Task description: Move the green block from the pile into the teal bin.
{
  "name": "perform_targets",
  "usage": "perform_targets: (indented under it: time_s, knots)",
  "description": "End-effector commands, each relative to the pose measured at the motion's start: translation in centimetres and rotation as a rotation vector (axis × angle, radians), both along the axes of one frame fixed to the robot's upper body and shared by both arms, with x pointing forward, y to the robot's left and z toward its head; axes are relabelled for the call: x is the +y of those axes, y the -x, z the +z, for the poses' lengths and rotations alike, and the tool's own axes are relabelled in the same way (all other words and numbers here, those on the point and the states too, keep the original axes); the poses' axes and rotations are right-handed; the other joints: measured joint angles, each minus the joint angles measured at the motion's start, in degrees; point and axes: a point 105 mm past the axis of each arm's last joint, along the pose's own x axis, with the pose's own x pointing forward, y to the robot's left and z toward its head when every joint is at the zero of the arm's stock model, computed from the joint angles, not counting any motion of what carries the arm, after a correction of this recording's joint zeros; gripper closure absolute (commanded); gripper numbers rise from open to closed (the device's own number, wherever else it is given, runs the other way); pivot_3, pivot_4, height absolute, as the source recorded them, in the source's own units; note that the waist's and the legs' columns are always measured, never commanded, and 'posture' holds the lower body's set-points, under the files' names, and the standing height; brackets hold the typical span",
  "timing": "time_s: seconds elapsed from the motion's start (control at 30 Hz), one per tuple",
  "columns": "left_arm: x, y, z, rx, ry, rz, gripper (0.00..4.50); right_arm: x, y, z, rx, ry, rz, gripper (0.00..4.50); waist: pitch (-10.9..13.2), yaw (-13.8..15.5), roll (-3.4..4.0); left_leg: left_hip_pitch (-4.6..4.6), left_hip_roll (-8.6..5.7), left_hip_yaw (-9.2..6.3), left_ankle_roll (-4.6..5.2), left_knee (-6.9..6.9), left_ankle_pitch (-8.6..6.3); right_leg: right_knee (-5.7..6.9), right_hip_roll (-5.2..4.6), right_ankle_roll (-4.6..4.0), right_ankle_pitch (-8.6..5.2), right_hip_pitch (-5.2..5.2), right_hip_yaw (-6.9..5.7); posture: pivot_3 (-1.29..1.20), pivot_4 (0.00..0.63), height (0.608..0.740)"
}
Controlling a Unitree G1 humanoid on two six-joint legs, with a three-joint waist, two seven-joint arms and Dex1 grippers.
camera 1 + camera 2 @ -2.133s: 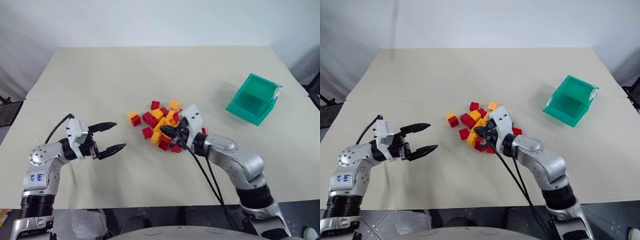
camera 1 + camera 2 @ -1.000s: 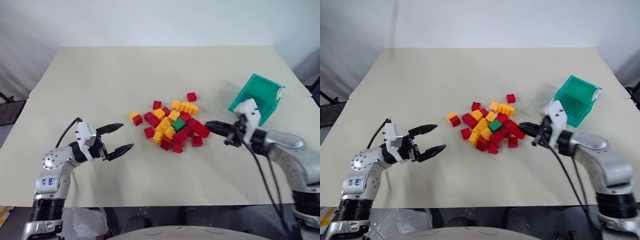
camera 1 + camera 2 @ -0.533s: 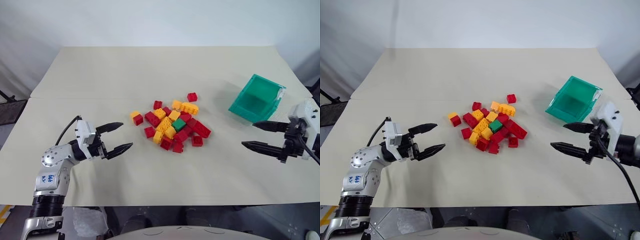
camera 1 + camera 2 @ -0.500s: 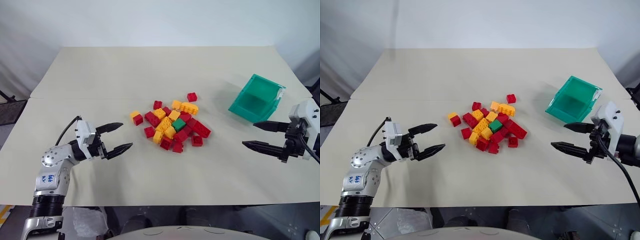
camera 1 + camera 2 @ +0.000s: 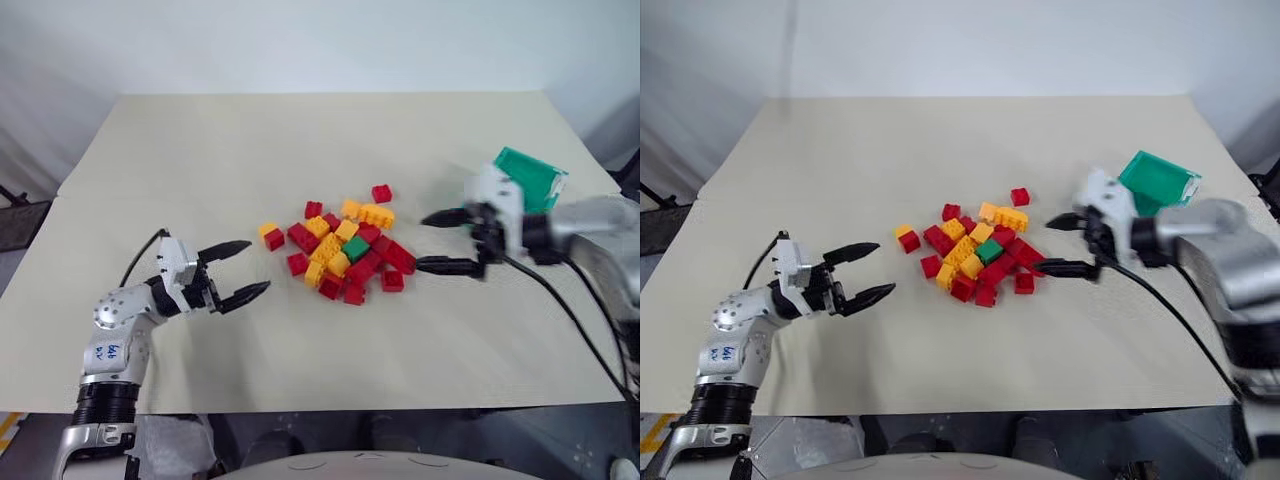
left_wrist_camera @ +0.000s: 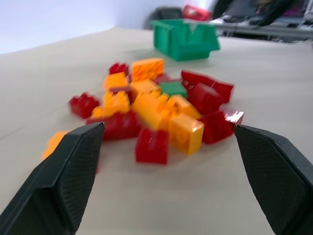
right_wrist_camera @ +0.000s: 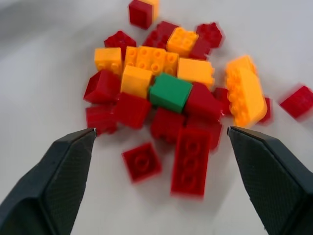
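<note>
Green block not yet picked up; transfer to the bin has not begun.

The green block sits near the middle of the pile, red and yellow-orange bricks touching it, on the surface. The right gripper hangs just beside the pile on the side of the teal bin, fingers spread wide, empty. The left gripper waits near the pile's opposite side, fingers released. Grasp, carry and drop all remain.
</note>
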Motion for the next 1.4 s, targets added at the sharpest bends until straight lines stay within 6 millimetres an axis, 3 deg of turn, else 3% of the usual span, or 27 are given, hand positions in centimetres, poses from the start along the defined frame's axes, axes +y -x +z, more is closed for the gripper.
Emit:
perform_targets:
  time_s: [0.03,0.2,0.4,0.77,1.0,1.37,1.4]
  knots:
    - [-0.2,0.2,0.3,-0.036,-0.010,-0.001,0.00,0.6,-1.9,-1.0,0.033,0.104,0.000,0.02,0.00,-0.08,0.00,-0.04,0.00,-0.04,0.00,0.00,0.00,0.00,0.01,-0.01,-0.01,-0.03,-0.07,0.00,0.150,0.740]
    - [-0.5,0.8,-0.1,-0.041,-0.012,-0.011,0.00,4.8,-4.5,-0.7,0.043,0.133,0.068,0.02,0.01,-0.76,0.00,-0.13,-0.02,0.02,0.01,0.00,0.00,-0.04,-0.01,0.00,0.00,-0.08,-0.18,0.00,0.150,0.740]
    - [-0.1,1.5,-0.2,-0.048,-0.021,-0.004,0.00,7.1,-5.6,-1.0,0.075,0.223,0.122,0.02,0.01,-1.54,0.01,-0.15,-0.01,-0.19,-0.01,0.01,0.01,0.02,-0.04,-0.02,-0.01,-0.03,-0.40,0.00,0.150,0.740]
    - [-0.2,2.3,-0.5,-0.045,-0.017,0.012,0.00,9.2,-6.5,-2.5,0.117,0.309,0.135,0.02,0.01,-2.00,0.02,-0.13,0.02,-0.22,-0.06,0.02,0.03,0.08,-0.02,-0.02,-0.02,-0.03,-0.44,0.00,0.150,0.740]
    - [0.2,2.2,-0.4,-0.048,-0.020,0.028,0.00,9.9,-4.6,-3.7,0.204,0.370,0.219,0.02,0.01,-1.92,0.03,-0.12,0.03,-0.24,-0.07,0.09,0.03,0.13,-0.02,-0.04,-0.02,-0.03,-0.42,0.00,0.150,0.740]
    - [0.3,1.8,0.0,-0.062,-0.027,0.029,0.00,10.6,-4.7,-4.3,0.187,0.366,0.200,0.02,0.01,-1.86,0.03,-0.12,0.01,-0.25,-0.08,0.09,0.02,0.13,-0.03,-0.04,-0.02,-0.03,-0.41,0.00,0.150,0.740]
    - [0.4,1.8,0.1,-0.063,-0.027,0.029,0.00,10.6,-4.7,-4.3,0.187,0.363,0.200,0.19,0.01,-1.85,0.03,-0.12,0.01,-0.25,-0.08,0.09,0.02,0.13,-0.03,-0.04,-0.02,-0.03,-0.42,0.00,0.150,0.740]
